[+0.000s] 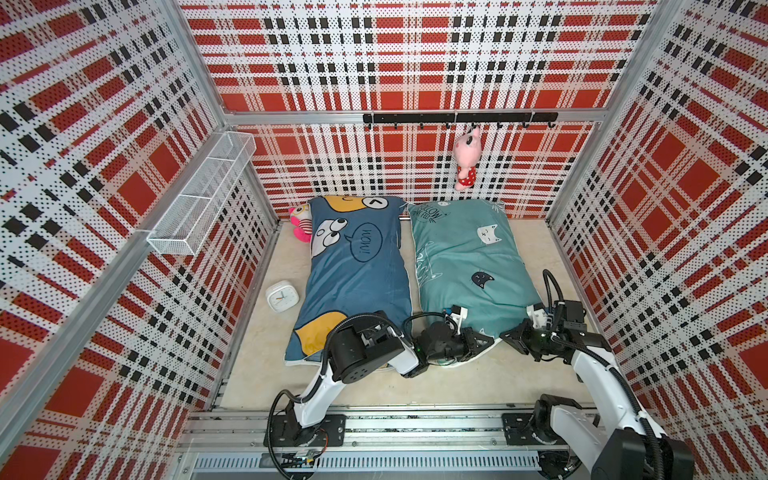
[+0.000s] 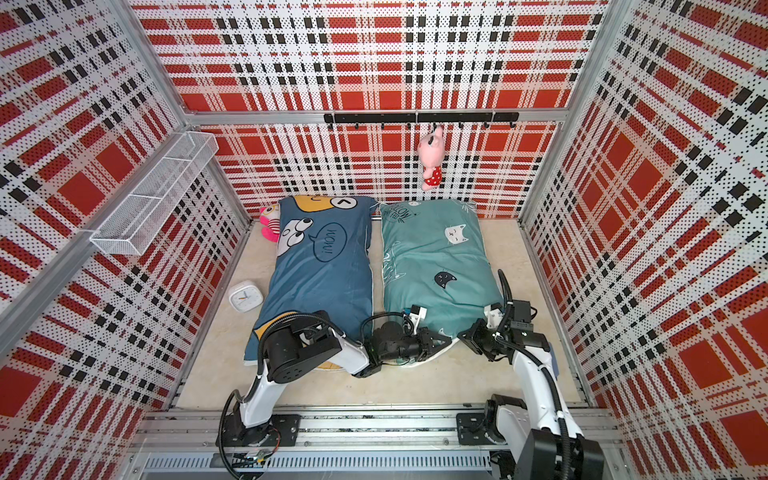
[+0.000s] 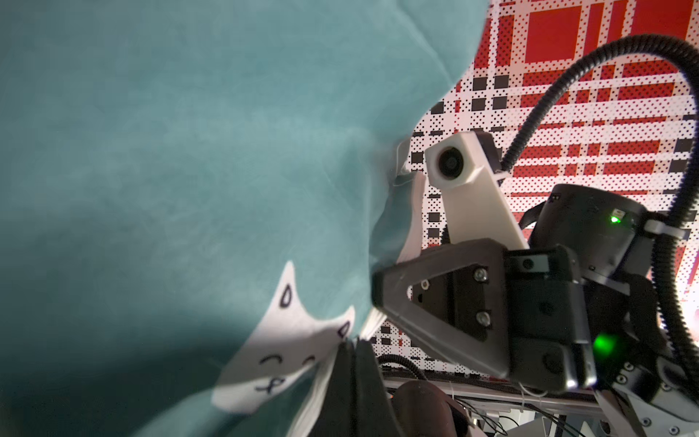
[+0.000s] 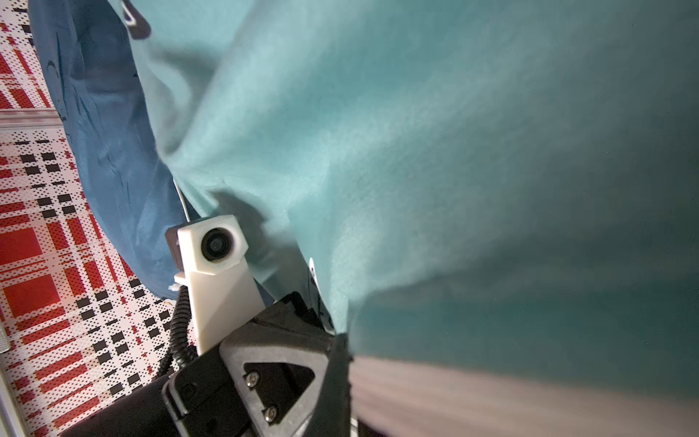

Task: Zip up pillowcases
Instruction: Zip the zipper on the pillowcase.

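Teal pillowcase (image 1: 465,257) is lying beside blue pillowcase (image 1: 357,278). L gripper (image 1: 490,341) & R gripper (image 1: 503,334) are both clamping shut on teal's near hem. Zip pull not visible. Risk: tugging cloth only, w/ hem bunching or slipping out.

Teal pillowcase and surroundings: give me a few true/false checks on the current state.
The left hand and right hand are both shut on the near edge of the teal pillowcase. True.
The blue pillowcase lies on the teal one's right. False: it lies on its left.
The clock sits on the teal pillowcase. False: it stands on the floor beside the blue one.
A pink plush hangs from the hook rail. True.
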`<act>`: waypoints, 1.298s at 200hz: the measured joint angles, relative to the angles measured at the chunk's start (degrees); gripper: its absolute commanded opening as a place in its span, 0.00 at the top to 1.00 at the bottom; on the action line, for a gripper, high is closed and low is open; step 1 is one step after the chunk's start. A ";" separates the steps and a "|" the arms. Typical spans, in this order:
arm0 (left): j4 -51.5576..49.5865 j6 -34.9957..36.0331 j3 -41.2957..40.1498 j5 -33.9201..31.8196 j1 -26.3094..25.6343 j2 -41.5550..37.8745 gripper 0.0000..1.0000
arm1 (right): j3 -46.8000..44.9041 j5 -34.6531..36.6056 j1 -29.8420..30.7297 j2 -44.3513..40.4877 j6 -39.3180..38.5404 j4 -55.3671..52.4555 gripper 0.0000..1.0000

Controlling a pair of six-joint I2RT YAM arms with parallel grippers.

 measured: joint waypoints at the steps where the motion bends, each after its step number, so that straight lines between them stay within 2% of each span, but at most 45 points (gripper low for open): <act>1: -0.02 0.02 -0.07 -0.02 0.02 -0.04 1.00 | 0.09 0.02 -0.02 0.04 -0.02 -0.04 1.00; 134: -7.34 6.86 -4.52 -2.12 1.01 -6.38 1.00 | 6.21 1.40 -1.75 4.92 -2.73 -1.40 1.00; 259: -25.83 16.04 -7.32 -3.65 2.08 -11.45 1.00 | 10.51 4.81 -6.08 9.25 -4.83 1.46 1.00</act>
